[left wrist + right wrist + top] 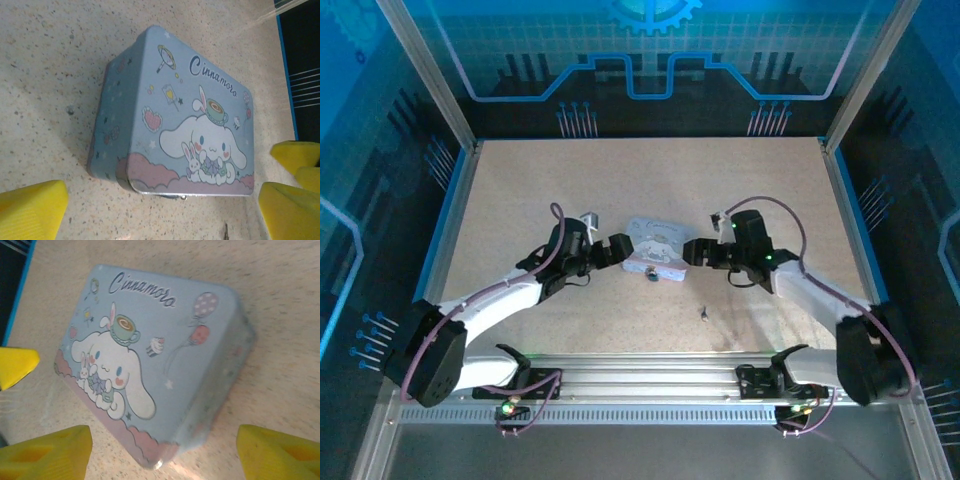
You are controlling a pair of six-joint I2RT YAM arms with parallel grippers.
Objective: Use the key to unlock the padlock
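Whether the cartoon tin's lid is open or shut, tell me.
Shut. The tin lies flat, printed lid up, and the lid sits flush on the body along every edge both wrist views show, with no gap.

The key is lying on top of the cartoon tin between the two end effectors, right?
No. The key is not on the tin; it lies on the table, apart from the tin and nearer the arm bases. The tin does sit between the left end effector and the right end effector. The top external view shows this.
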